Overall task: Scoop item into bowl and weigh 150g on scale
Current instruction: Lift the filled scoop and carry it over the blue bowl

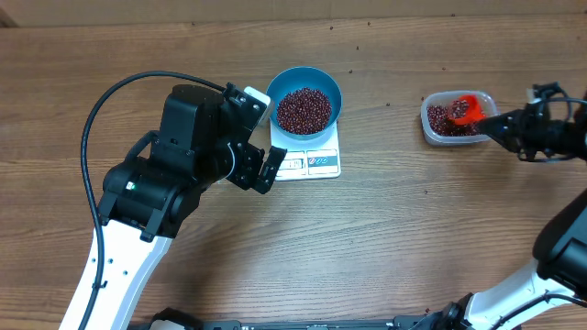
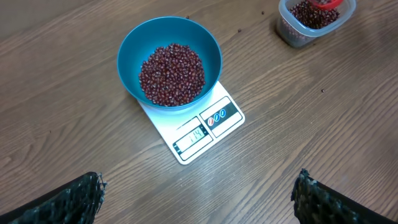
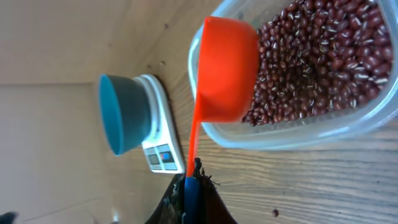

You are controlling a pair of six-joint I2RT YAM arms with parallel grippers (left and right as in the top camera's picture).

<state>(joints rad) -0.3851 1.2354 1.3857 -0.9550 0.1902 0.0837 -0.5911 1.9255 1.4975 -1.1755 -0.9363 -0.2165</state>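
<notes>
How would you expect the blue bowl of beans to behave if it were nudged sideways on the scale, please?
It would probably slide rather than tip: the bowl looks wide and its beans sit low. Its rim seems to overhang the scale, so a firm push might carry it off the edge. The small scale may shift.

The left arm has glossy black, boxy joint housings above a white lower link dotted with small holes, with a tiny green mark on one housing. A thin black cable loops from it. The left hand is black; its fingertips are rough, dark, flecked with green. The right arm is likewise black over white, the right hand black
</notes>
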